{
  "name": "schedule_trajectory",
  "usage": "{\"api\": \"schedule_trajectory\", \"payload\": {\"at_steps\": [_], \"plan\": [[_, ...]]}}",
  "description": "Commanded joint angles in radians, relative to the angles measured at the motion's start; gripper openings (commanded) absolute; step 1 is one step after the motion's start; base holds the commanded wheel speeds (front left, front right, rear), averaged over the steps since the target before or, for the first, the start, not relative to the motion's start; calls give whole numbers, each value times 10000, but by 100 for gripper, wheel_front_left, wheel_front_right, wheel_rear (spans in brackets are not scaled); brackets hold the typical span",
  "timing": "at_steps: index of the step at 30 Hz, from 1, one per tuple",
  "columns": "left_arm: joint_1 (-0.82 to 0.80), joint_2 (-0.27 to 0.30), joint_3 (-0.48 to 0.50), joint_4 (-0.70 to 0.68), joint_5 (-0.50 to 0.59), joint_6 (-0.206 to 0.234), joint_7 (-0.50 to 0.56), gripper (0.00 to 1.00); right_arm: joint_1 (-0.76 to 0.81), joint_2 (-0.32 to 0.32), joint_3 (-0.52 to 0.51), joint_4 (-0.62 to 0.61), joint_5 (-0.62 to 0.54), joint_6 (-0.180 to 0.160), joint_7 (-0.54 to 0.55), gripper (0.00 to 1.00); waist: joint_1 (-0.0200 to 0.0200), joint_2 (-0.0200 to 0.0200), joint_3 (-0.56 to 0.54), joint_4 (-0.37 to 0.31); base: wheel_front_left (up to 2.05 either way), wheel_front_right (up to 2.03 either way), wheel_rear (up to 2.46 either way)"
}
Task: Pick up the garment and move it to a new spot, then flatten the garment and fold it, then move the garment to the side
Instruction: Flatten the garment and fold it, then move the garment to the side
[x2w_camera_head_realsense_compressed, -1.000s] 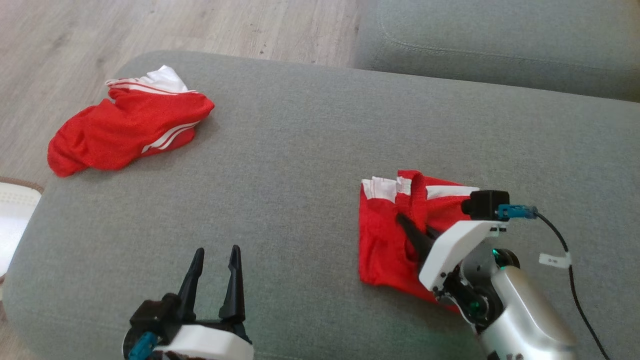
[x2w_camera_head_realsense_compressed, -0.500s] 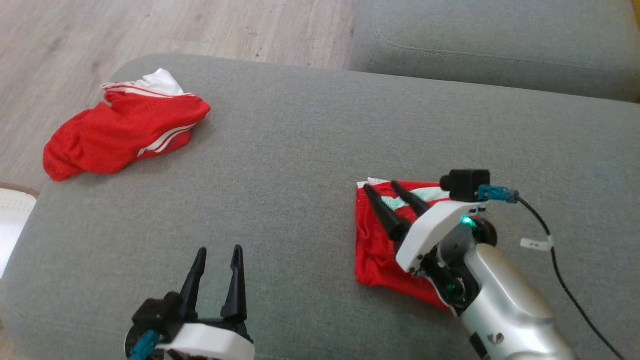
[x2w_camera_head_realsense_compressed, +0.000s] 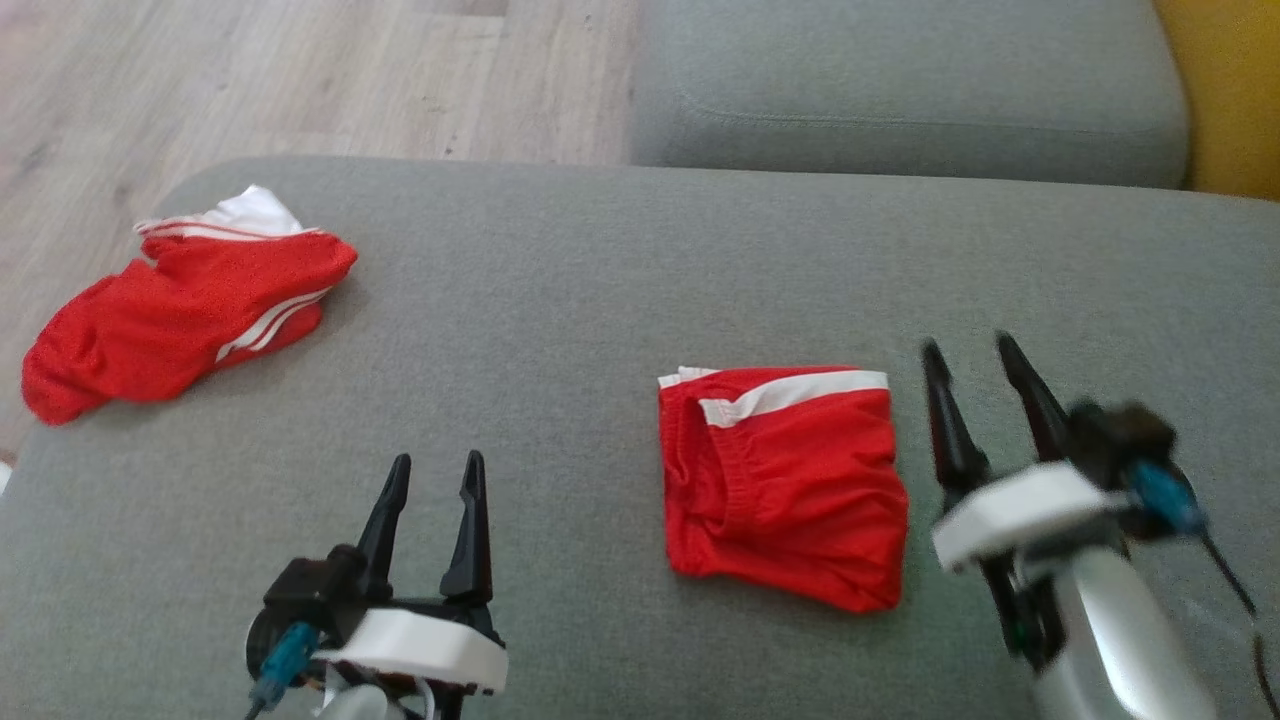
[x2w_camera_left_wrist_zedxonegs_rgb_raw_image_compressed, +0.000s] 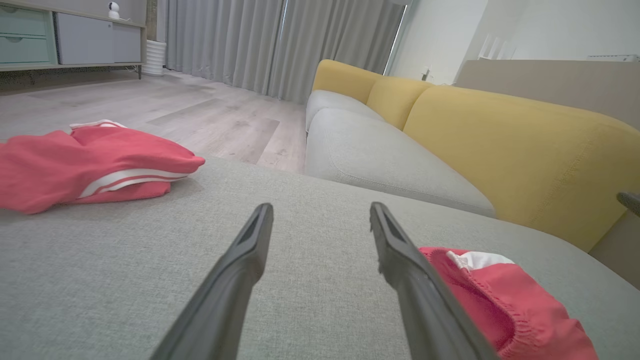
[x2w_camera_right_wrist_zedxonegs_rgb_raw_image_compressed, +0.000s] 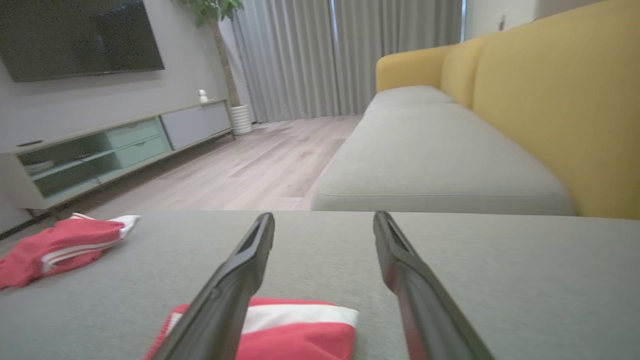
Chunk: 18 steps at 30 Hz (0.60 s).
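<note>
Folded red garment (x2w_camera_head_realsense_compressed: 785, 490) lies flat on the grey cushion (x2w_camera_head_realsense_compressed: 560, 300), right of its middle and in the near half. It is a rough square with the white waistband stripe along its far edge. Right gripper (x2w_camera_head_realsense_compressed: 968, 343) sits just beside the garment's right edge, not touching it, fingers spread apart and holding nothing; it is motion-blurred in the head view. Left gripper (x2w_camera_head_realsense_compressed: 436, 458) is over the near-left part of the cushion, fingers also apart and empty, pointing toward the far edge, clear of the cloth. A second red garment with white stripes (x2w_camera_head_realsense_compressed: 180, 305) lies crumpled at the cushion's far-left corner, up against the left edge, well apart from the folded one. Grey sofa seat (x2w_camera_head_realsense_compressed: 900, 90) with a yellow backrest (x2w_camera_head_realsense_compressed: 1230, 90) lies beyond the far edge, wood floor (x2w_camera_head_realsense_compressed: 300, 70) to its left.
</note>
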Motion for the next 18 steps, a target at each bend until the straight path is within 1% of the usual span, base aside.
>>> {"api": "schedule_trajectory", "payload": {"at_steps": [1,4,8,13,18], "plan": [[-351,63,360,-185,-68,37,-45,100,179,54,-21,-646,-344,67,-268,100,0,0,-97,-150,0,0,0],[47,124,464,-42,-111,84,-76,100,1342,54,-318,-1367,-621,67,-397,100,0,0,-239,-394,0,0,0],[514,202,621,-92,-97,141,-107,100,2203,54,-485,-1958,-417,67,-438,100,0,0,-352,-548,0,0,0],[867,287,792,-267,-6,252,-124,100,2743,54,-536,-2441,-246,67,-425,100,0,0,-469,-630,0,0,0],[1100,346,880,-311,23,318,-129,100,2902,54,-483,-2526,-225,67,-377,100,0,0,-551,-671,0,0,0]]}}
